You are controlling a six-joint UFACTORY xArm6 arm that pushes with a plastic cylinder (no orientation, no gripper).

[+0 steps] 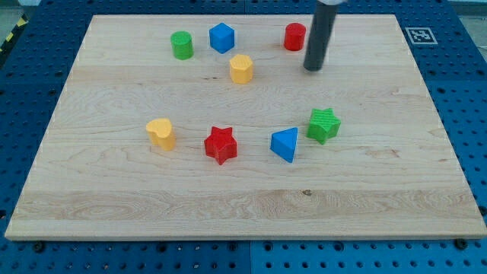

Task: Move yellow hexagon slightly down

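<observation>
Wooden board (426,152) flat, carrying eight blocks. Tip (313,68) down on the board, touching nothing, no jaws to open or close. Yellow hexagon (241,68) well to tip's left, untouched. Red cylinder (295,36) just up-left of tip. Likely repositioning above hexagon for downward push.

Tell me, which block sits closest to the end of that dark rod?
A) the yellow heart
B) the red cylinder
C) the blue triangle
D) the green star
B: my tip rests on the board just to the view's right of and slightly below the red cylinder, far from the other three.
</observation>
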